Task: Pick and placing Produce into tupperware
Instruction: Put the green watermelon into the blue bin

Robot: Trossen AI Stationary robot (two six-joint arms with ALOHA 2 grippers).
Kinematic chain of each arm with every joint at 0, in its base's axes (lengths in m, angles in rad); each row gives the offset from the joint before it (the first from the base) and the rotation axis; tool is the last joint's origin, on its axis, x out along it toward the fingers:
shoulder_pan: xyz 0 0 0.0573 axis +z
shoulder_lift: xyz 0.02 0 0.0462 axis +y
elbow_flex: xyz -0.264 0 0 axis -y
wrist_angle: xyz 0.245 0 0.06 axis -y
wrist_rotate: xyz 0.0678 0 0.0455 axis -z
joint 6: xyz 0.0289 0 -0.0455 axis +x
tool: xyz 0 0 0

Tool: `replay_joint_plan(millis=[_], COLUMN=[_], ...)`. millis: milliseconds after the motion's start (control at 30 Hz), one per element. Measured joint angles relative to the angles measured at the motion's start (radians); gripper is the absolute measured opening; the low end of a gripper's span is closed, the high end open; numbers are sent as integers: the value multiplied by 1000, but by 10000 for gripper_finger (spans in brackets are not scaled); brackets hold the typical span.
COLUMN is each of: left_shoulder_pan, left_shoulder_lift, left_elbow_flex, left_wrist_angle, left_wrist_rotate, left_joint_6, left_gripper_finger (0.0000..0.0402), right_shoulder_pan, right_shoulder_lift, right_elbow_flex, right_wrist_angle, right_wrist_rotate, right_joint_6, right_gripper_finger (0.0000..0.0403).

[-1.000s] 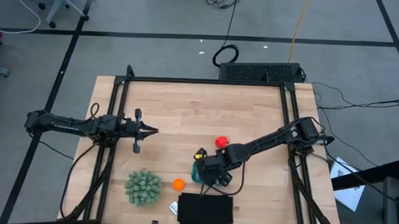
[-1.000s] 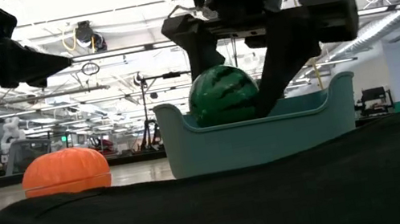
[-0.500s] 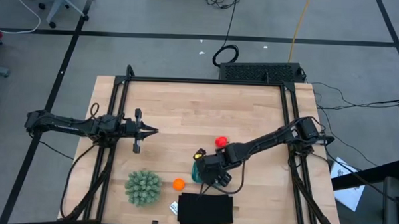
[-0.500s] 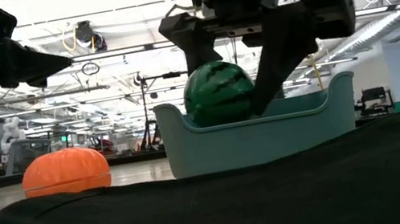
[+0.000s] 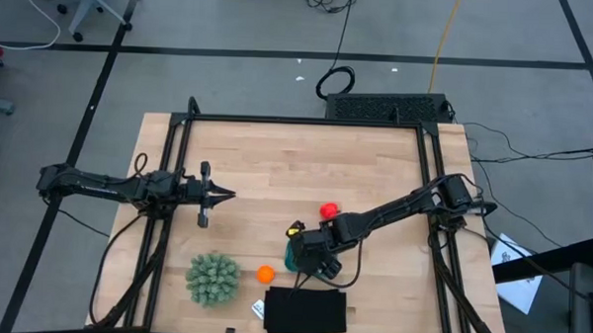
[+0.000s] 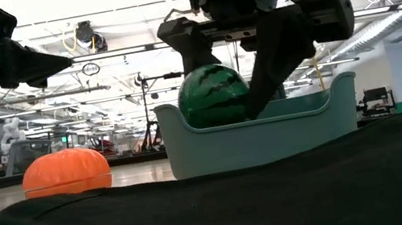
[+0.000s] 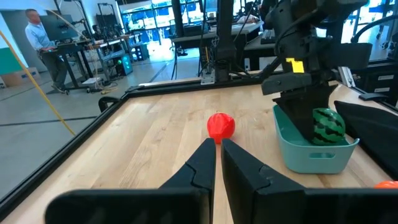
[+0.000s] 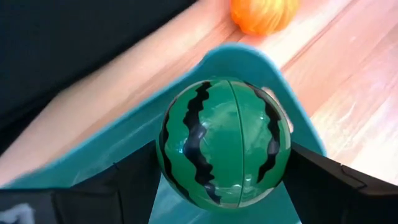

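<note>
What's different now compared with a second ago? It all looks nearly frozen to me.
Only a little. The right pincer, gripping the striped green ball over the teal container, has carried it slightly sideways, away from the container's middle. It has not let go. The left pincer, the orange ball and the red fruit stayed put.

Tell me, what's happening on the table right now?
Right gripper around the striped green ball, over the teal container. Left gripper shut, idle at table's left. Orange ball and red fruit wait outside. Nothing blocking.
</note>
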Motion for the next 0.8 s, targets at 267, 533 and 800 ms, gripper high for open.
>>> replay_joint_plan(millis=[267, 533, 800], left_shoulder_pan=[0, 0, 0], left_shoulder_lift=[0, 0, 0], left_elbow_flex=[0, 0, 0], left_wrist_angle=[-9, -16, -16], left_wrist_rotate=[0, 0, 0], left_joint_6=[0, 0, 0], left_gripper_finger=[31, 31, 31], right_shoulder_pan=[-5, -5, -5], right_shoulder_lift=[7, 7, 7], right_elbow_flex=[1, -56, -82], right_wrist_angle=[14, 32, 73], right_wrist_rotate=[4, 4, 8], right_joint_6=[7, -39, -45], right_gripper_finger=[284, 284, 284])
